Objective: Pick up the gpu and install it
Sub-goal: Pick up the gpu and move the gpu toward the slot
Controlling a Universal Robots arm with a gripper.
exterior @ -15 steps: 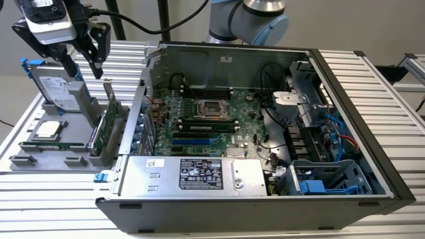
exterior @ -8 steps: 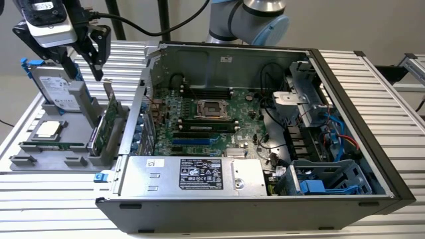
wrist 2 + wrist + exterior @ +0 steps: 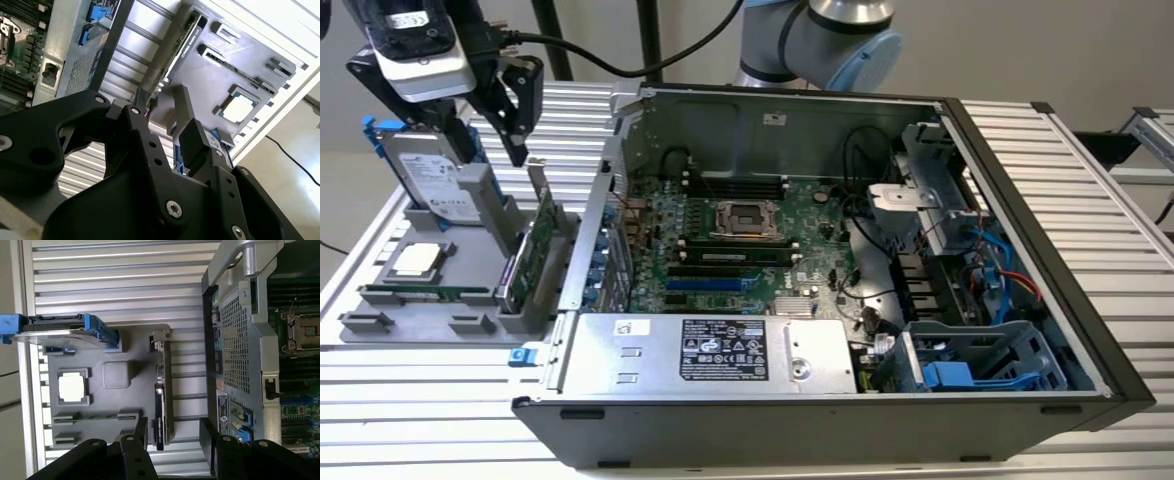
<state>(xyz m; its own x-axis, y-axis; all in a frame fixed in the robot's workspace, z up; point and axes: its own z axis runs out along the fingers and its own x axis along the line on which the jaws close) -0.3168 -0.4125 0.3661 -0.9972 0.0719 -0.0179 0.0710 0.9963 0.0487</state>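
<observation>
The gpu [image 3: 538,232] stands on its long edge in a slot of the grey parts tray [image 3: 420,325], with its silver bracket pointing up, at the exterior view's left, just outside the open computer case [image 3: 1014,250]. My gripper [image 3: 491,145] hangs above the tray, over the card's bracket end and clear of it. It is open, with nothing between the black fingers [image 3: 142,432]. In the first wrist view the gpu [image 3: 161,390] lies in line with the gap of my gripper [image 3: 172,432]. The second wrist view has the gpu [image 3: 182,45] beyond my gripper [image 3: 165,120].
The tray also carries a silver hard drive [image 3: 434,180] in a blue frame, a processor chip [image 3: 420,260] and a narrow memory stick [image 3: 427,293]. Inside the case lie the green motherboard [image 3: 720,250] and the power supply [image 3: 707,350]. The case wall [image 3: 240,340] stands close beside the gpu.
</observation>
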